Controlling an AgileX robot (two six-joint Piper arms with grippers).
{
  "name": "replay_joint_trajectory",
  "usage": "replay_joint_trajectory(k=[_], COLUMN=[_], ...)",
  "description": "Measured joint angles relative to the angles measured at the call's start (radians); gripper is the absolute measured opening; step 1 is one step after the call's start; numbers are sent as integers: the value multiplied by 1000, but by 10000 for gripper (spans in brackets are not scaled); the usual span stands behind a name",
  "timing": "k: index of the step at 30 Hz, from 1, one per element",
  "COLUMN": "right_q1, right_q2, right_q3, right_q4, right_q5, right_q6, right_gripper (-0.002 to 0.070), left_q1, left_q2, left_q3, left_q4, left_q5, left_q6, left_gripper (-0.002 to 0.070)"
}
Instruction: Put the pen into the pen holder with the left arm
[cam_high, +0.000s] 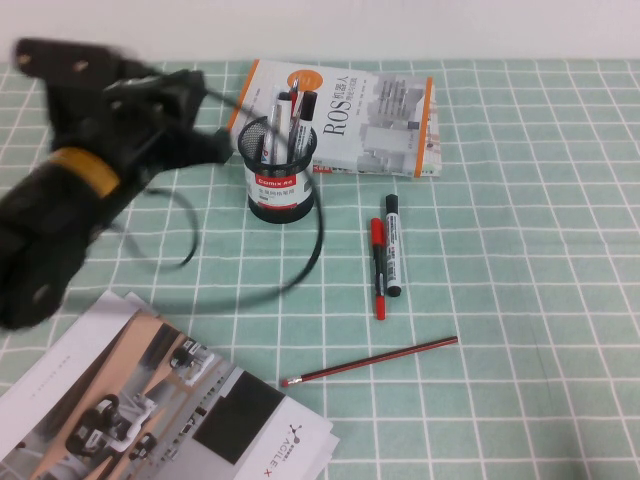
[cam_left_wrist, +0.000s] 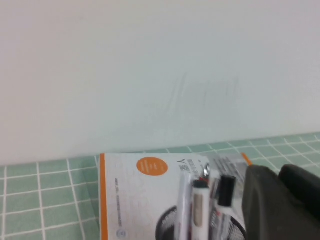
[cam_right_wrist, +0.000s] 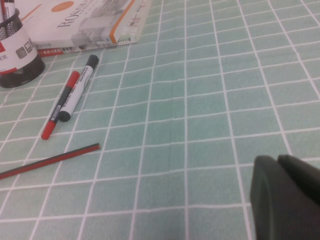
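Note:
The black mesh pen holder (cam_high: 281, 178) with a red label strip stands in front of a book. Several pens stand upright in it, among them a white-barrelled pen (cam_high: 275, 125) and a black-capped one (cam_high: 308, 106). The white pen (cam_left_wrist: 183, 202) and the holder's rim (cam_left_wrist: 167, 225) also show in the left wrist view; I cannot read any lettering on the pen. My left gripper (cam_high: 220, 145) hovers just left of the holder, blurred, fingers (cam_left_wrist: 265, 205) together and empty. My right gripper (cam_right_wrist: 287, 195) is shut and empty, low over bare cloth.
An orange-edged book (cam_high: 345, 115) lies behind the holder. A white marker with black caps (cam_high: 393, 245) and a slim red-capped pen (cam_high: 378, 268) lie right of the holder. A red pencil (cam_high: 370, 362) and a magazine (cam_high: 150, 410) lie near the front. Loose black cable (cam_high: 300, 270) loops beside the holder.

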Motion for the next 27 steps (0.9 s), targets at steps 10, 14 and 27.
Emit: replay_joint_trajectory(k=[10,14,27], right_q1=[0,0,0], right_q2=[0,0,0], right_q3=[0,0,0], right_q4=[0,0,0], right_q5=[0,0,0], right_q6=[0,0,0], right_gripper=[-20,-20,-20], left_q1=[0,0,0], left_q2=[-441,-596,-728], left_q3=[249,329,414], left_q4=[20,20,26], left_q5=[370,510,779], left_q6=[4,-4,-12], left_gripper=[0,0,-1])
